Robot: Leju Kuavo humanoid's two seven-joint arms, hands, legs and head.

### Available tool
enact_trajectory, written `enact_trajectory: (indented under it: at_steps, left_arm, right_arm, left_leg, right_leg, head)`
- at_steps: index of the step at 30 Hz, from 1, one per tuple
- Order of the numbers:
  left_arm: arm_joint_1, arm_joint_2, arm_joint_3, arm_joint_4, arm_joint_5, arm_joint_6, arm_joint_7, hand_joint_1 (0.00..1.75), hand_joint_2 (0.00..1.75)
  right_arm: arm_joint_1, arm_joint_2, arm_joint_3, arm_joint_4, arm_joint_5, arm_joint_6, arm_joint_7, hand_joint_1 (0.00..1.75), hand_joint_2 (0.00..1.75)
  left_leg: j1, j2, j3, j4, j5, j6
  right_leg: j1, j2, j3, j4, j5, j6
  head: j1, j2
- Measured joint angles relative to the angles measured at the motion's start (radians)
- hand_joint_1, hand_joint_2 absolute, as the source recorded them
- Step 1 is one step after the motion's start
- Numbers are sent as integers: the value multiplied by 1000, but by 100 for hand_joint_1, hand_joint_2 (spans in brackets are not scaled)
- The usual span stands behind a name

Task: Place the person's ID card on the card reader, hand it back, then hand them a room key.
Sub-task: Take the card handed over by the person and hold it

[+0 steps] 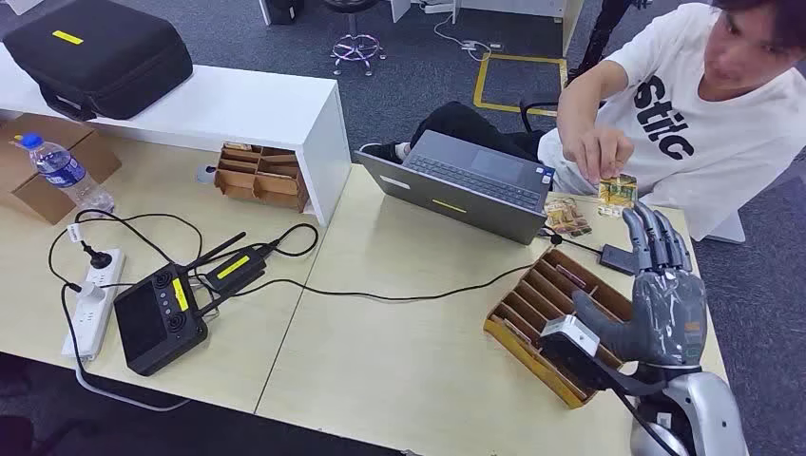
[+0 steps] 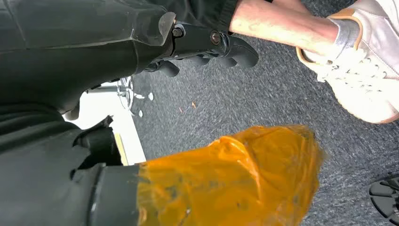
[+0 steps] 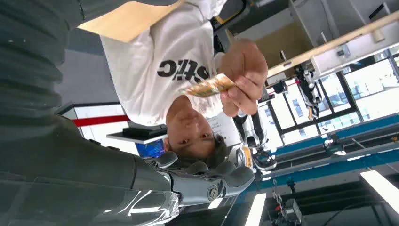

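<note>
At the upper left of the head view a black case (image 1: pixel 98 52) lies on a white shelf (image 1: pixel 257 109), with a water bottle (image 1: pixel 63 171) standing upright below it, resting against a cardboard box (image 1: pixel 43 180). Lower left, a white power strip (image 1: pixel 93 302) sits beside a black controller (image 1: pixel 157 318) with yellow labels; a cable (image 1: pixel 399 296) runs from there across the pale wooden table (image 1: pixel 380 370) toward the right. Under the shelf, just left of its end, a small cardboard tray (image 1: pixel 259 176) sits on the table. At upper centre a grey laptop (image 1: pixel 466 185) stands open, its keyboard facing away from the robot.

Right of centre, a brown slotted card holder (image 1: pixel 546 318) lies on the table, and the card reader (image 1: pixel 620 258), a small dark slab, sits just beyond its far end. At the upper right a person in a white T-shirt (image 1: pixel 699 123) holds the ID card (image 1: pixel 618 190) in their hand (image 1: pixel 597 152) above the table edge. The right hand (image 1: pixel 665 294) is raised at the lower right, palm empty, fingers straight and together, their tips just beside the card but not plainly touching it. In the right wrist view the card (image 3: pixel 209 86) is pinched in the person's fingers (image 3: pixel 242 77), well apart from the robot's fingertips (image 3: pixel 235 178).

In the left wrist view the left hand (image 2: pixel 207 47) hangs over grey carpet (image 2: pixel 263 94), fingers open, grasping nothing, near a person's white shoe (image 2: pixel 362 70)
</note>
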Motion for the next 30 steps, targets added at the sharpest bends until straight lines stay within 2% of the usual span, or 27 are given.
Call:
enact_trajectory:
  at_steps: [6, 12, 27, 28, 29, 30]
  left_arm:
    - [0, 3, -21, 0, 0, -3, -1, 0, 0]
    - [-1, 3, -46, 0, 0, -5, -2, 0, 0]
    - [0, 2, -58, 0, 0, -5, -2, 0, 0]
    - [0, 2, -58, 0, 0, -5, -2, 0, 0]
    - [0, 2, -58, 0, 0, -5, -2, 0, 0]
    - [0, 2, -58, 0, 0, -5, -2, 0, 0]
  right_arm:
    - [-64, 11, 0, 47, 37, -6, 17, 0, 175]
    - [-135, 44, 0, 81, 73, -41, 28, 0, 175]
    - [-146, 71, -3, 83, 78, -58, 24, 2, 175]
    - [-146, 71, -3, 83, 78, -58, 24, 11, 175]
    - [-146, 71, -3, 83, 78, -58, 24, 31, 175]
    - [-146, 71, -3, 83, 78, -58, 24, 67, 175]
  left_leg:
    - [0, -1, 0, 0, 0, 0]
    - [0, -1, 0, 0, 0, 0]
    - [0, -1, 0, 0, 0, 0]
    - [0, -1, 0, 0, 0, 0]
    - [0, -1, 0, 0, 0, 0]
    - [0, -1, 0, 0, 0, 0]
  right_leg:
    - [0, 0, 0, 0, 0, 0]
    - [0, 0, 0, 0, 0, 0]
    - [0, 0, 0, 0, 0, 0]
    - [0, 0, 0, 0, 0, 0]
    - [0, 0, 0, 0, 0, 0]
    - [0, 0, 0, 0, 0, 0]
  head:
    - [0, 0]
    - [0, 0]
    - [0, 0]
    - [0, 0]
    - [0, 0]
    - [0, 0]
